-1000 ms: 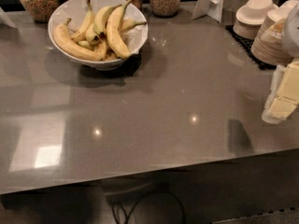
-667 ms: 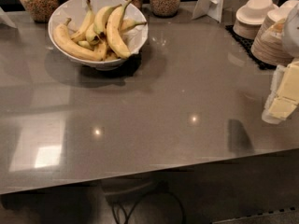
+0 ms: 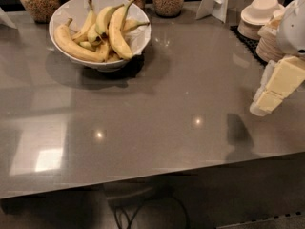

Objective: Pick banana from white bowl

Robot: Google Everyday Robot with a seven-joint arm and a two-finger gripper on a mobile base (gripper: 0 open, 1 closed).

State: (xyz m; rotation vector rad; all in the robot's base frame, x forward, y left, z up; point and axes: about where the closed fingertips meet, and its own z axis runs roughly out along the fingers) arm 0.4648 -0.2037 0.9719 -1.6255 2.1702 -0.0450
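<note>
While the gripper (image 3: 263, 104) hangs at 3 o'clock, holding nothing I can see and open or closed I cannot tell, the banana (image 3: 116, 32) lies in the white bowl (image 3: 71, 8) at 11 o'clock. The reach has just begun; next comes a long crossing.

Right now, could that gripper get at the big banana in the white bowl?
Probably yes, after a long reach: the gripper hangs far right, the white bowl sits far left, nothing stands between, and the banana lies atop the pile.
</note>
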